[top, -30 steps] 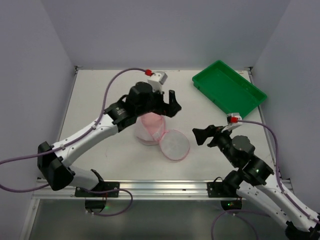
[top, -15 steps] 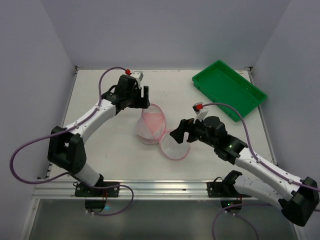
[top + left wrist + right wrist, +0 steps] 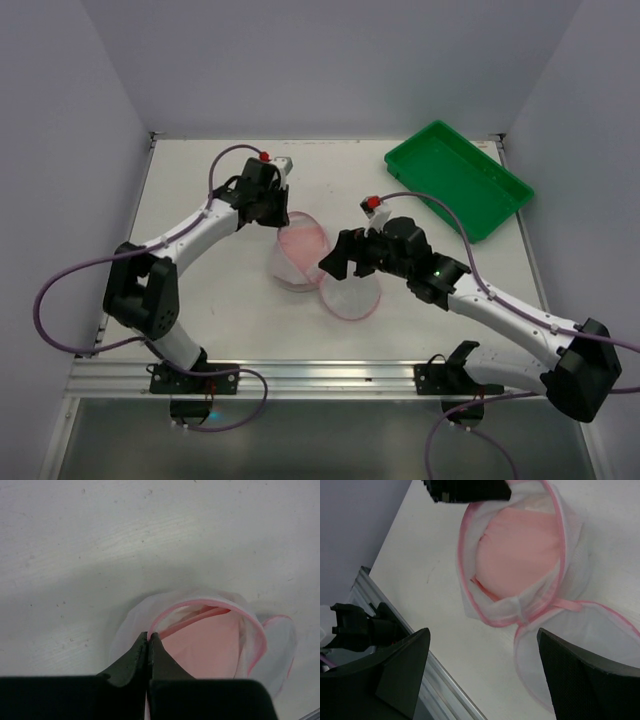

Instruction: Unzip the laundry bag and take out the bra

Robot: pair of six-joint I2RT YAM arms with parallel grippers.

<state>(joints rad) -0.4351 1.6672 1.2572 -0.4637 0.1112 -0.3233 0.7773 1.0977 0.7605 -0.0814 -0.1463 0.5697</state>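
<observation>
left gripper [image 3: 149, 636]: jaws closed on pink rim of laundry bag [image 3: 300, 255], frame center | right gripper [image 3: 335, 258]: jaws wide, above open lid flap [image 3: 352, 295] | bra [image 3: 520, 550]: inside bag

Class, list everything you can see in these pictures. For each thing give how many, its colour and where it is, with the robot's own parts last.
bag: one, white mesh with pink trim, middle of the table, unzipped
lid: one, white mesh with pink trim, lying open on the table at the bag's near right
bra: one, pink, inside the bag
tray: one, green, far right corner
table: one, white, under everything
rail: one, silver, along the near edge
left gripper: one, black, shut on the bag's rim
right gripper: one, black, open, over the bag and lid
</observation>
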